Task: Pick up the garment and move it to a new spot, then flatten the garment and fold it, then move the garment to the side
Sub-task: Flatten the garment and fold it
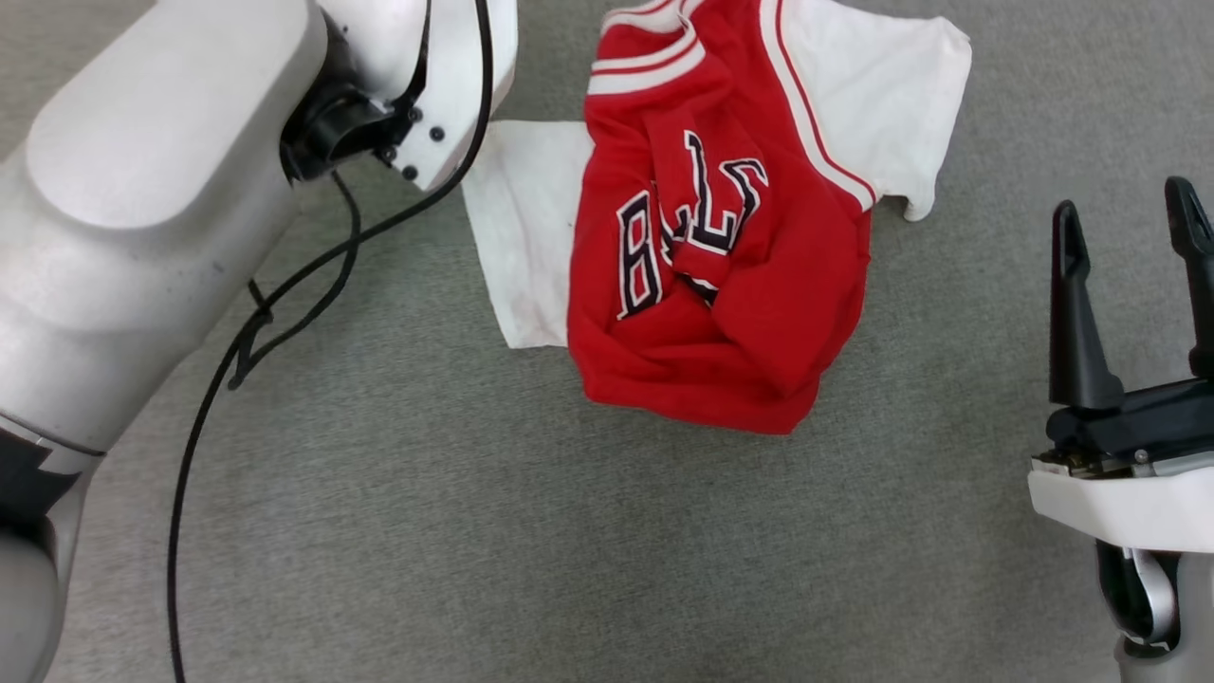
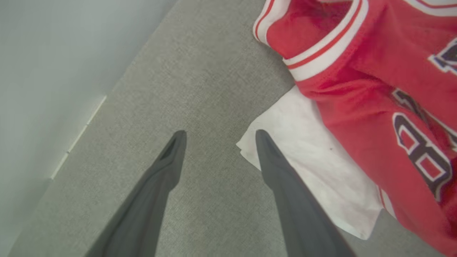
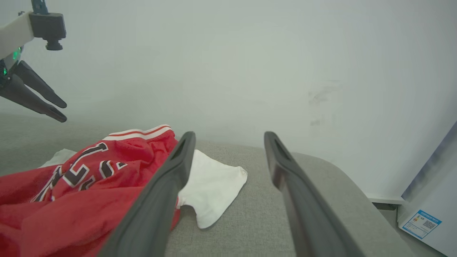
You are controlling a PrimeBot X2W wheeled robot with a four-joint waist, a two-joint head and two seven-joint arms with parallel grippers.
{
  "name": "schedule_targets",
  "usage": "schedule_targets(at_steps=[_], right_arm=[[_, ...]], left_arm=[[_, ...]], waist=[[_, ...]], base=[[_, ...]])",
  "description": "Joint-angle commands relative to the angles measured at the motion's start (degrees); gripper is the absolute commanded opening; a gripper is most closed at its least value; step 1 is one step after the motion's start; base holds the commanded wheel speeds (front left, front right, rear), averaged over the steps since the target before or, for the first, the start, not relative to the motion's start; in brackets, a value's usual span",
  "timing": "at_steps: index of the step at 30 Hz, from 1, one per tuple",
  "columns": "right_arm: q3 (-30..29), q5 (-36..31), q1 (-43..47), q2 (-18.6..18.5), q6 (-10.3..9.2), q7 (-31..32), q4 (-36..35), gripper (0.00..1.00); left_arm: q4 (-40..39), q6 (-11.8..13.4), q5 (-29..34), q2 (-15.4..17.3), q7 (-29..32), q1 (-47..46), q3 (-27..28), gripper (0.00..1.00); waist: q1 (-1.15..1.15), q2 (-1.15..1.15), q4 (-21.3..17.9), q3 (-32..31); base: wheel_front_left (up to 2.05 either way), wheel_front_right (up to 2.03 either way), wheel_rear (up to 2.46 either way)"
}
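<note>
1. Near right: the right gripper [image 1: 1123,199] stands empty, jaws spread wide, apart from the cloth.
2. Centre: the garment [image 1: 721,323] lies crumpled on the grey padded surface [image 1: 474,531], white sleeves splayed.
3. Beyond: the left gripper [image 2: 220,132] hovers wide open and empty by one sleeve's edge.

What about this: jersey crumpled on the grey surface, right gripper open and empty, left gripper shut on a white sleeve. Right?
Wrong on one count. The left gripper is open, not shut: the left wrist view shows its fingers spread beside the white sleeve, holding nothing. The jersey does lie crumpled on the grey surface, right gripper open and empty.
</note>
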Motion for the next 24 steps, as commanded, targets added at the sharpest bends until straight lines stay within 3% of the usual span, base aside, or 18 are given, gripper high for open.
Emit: schedule_targets(at_steps=[1,11,12,13,24], right_arm=[[0.4,-0.1,-1.3,0.5,-0.04,-0.1,0.0,1.00],[1.5,-0.2,-3.4,1.4,-0.04,-0.1,0.6,1.00],[1.5,-0.2,-3.5,1.4,-0.04,-0.1,0.8,1.00],[1.5,-0.2,-3.6,1.5,-0.04,-0.1,0.8,1.00],[-0.9,-1.3,-1.4,0.4,-0.03,-0.1,2.3,1.00]], left_arm=[[0.6,0.0,-1.2,0.6,1.8,-0.9,-1.8,1.00],[0.7,0.0,-8.9,3.3,9.2,0.8,-13.2,1.00],[0.3,0.0,-9.1,3.6,9.6,1.3,-13.8,0.44],[-0.2,0.0,-9.5,3.7,9.9,1.7,-14.3,0.00],[-2.7,0.0,-11.3,5.2,1.1,-1.4,-14.2,0.00]], waist=[[0.00,0.00,-1.8,2.1],[0.00,0.00,-4.1,5.3],[0.00,0.00,-4.2,5.4],[0.00,0.00,-4.2,5.4],[0.00,0.00,1.1,-1.1]], base=[[0.00,0.00,0.00],[0.00,0.00,0.00],[0.00,0.00,0.00],[0.00,0.00,0.00],[0.00,0.00,0.00]])
